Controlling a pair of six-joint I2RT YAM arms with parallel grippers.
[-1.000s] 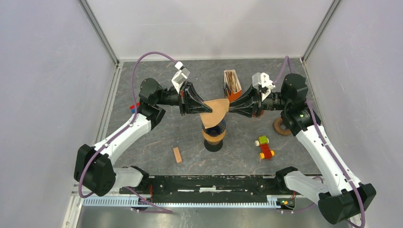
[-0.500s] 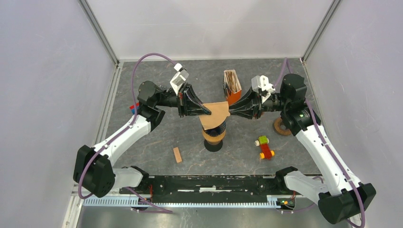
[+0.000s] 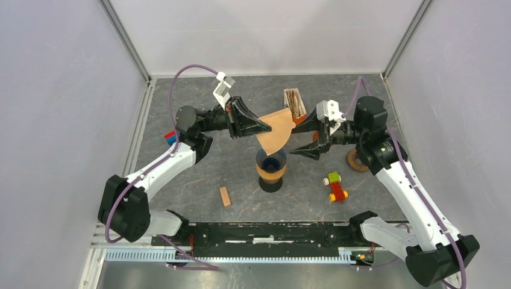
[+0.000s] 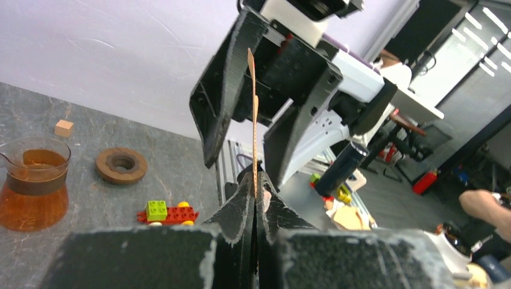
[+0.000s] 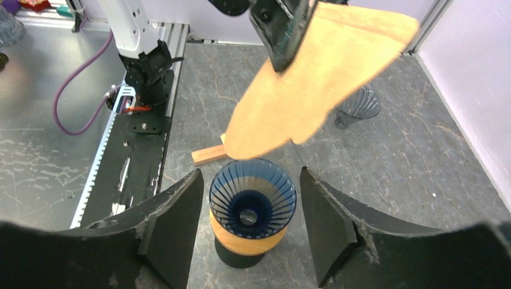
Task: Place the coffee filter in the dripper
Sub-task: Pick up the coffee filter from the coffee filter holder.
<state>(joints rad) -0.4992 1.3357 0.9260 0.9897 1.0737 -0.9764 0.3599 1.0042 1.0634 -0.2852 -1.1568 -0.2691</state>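
Tan paper coffee filter [image 3: 276, 131] clamped in left gripper [image 3: 267, 128], right gripper [image 3: 293, 141] jaws spread; we hold it up above the blue ribbed dripper [image 3: 270, 161].

Left gripper [image 3: 267, 127] pinches the coffee filter [image 3: 276, 132] above the dripper [image 3: 271, 164]; right gripper [image 3: 293, 141] spread wide beside it

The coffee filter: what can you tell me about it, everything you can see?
The coffee filter is a tan, fan-shaped paper, folded flat. The left gripper pinches one edge, holding it in the air, a corner of the wide edge pointing down just above the blue ribbed dripper, not inside. The right gripper is open, its fingers standing either side of the far edge.
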